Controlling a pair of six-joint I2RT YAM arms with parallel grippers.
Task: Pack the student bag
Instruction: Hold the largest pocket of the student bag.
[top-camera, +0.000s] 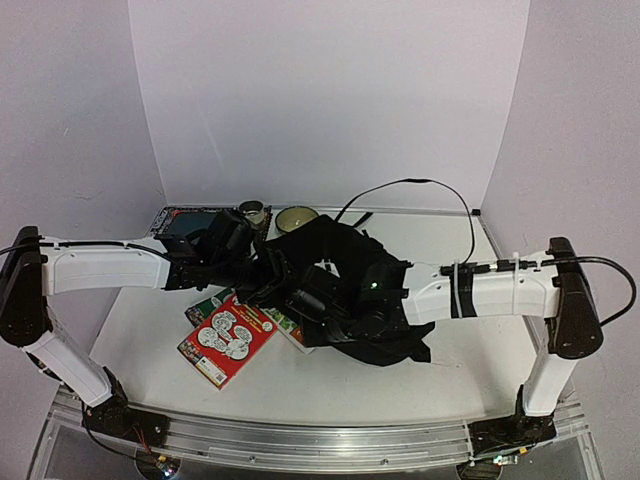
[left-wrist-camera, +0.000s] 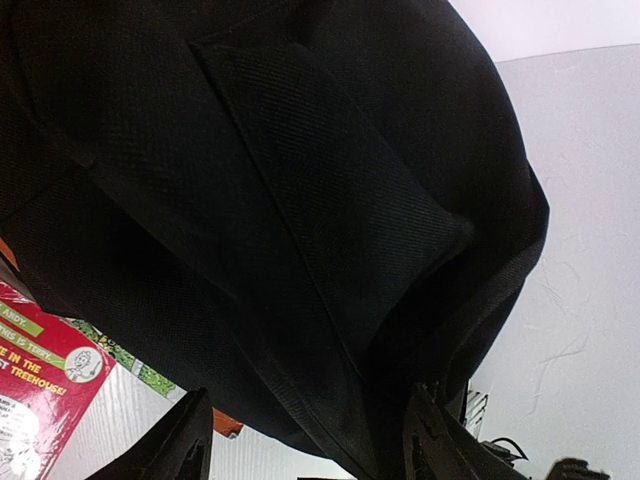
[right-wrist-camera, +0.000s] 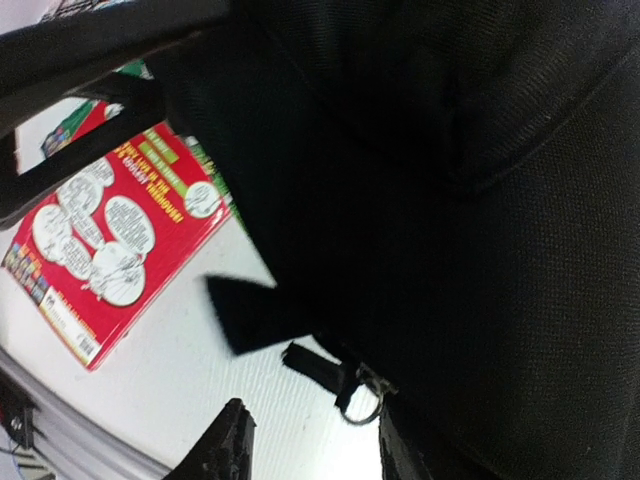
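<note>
The student bag (top-camera: 345, 250), a soft black backpack, lies slumped mid-table. Both grippers are at its left side. My left gripper (top-camera: 283, 282) is open. In the left wrist view its jaws (left-wrist-camera: 310, 448) stand wide under a fold of the bag (left-wrist-camera: 300, 200); the right finger (left-wrist-camera: 432, 445) is against the fabric, and bare table shows beside the left one. My right gripper (top-camera: 318, 302) is open too, low at the bag's edge (right-wrist-camera: 480, 200). A black zip pull with a metal ring (right-wrist-camera: 350, 382) hangs just ahead of its fingertips (right-wrist-camera: 312, 448). The bag's opening is hidden.
A red picture book (top-camera: 228, 340) lies left of the bag on other books (top-camera: 205, 305). A dark flat case (top-camera: 185, 222), a small jar (top-camera: 254, 211) and a bowl (top-camera: 296, 217) stand at the back. A black cable (top-camera: 430, 185) loops over the back right.
</note>
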